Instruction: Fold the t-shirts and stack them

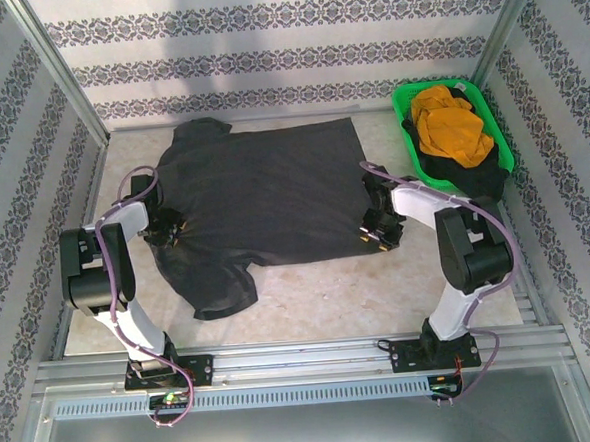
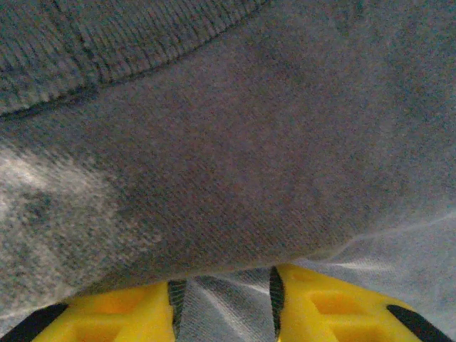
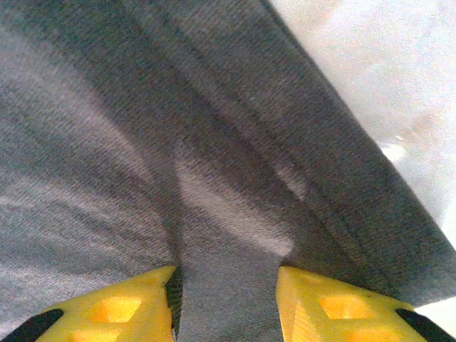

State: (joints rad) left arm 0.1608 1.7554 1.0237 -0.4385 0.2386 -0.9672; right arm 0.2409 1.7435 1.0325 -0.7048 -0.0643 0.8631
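The dark grey t-shirt (image 1: 263,193) lies spread flat on the table (image 1: 329,279), its collar at the left and its hem at the right. One sleeve points to the far side and the other to the near side.

The left gripper (image 1: 172,228) is down at the collar edge on the left of the shirt. From the left wrist, the gripper (image 2: 222,285) has its yellow fingers (image 2: 121,310) partly spread. A wrinkled strip of the grey cloth (image 2: 235,157) sits in the gap between them, and the ribbed collar band runs across the top. Whether the pads press on that cloth cannot be told.

The right gripper (image 1: 374,234) is down at the hem edge on the right of the shirt. From the right wrist, this gripper (image 3: 226,281) is also partly spread, with its yellow fingers (image 3: 335,306) standing either side of a low ridge in the cloth (image 3: 142,142). The cloth fills the gap between them. The stitched hem runs slantwise just right of the fingers, and bare table (image 3: 385,71) shows beyond it.

At the far right corner stands a green basket (image 1: 500,138). In it a crumpled orange t-shirt (image 1: 450,126) lies on top of a black t-shirt (image 1: 478,180), which hangs over the basket's near rim. The basket is well apart from both grippers.
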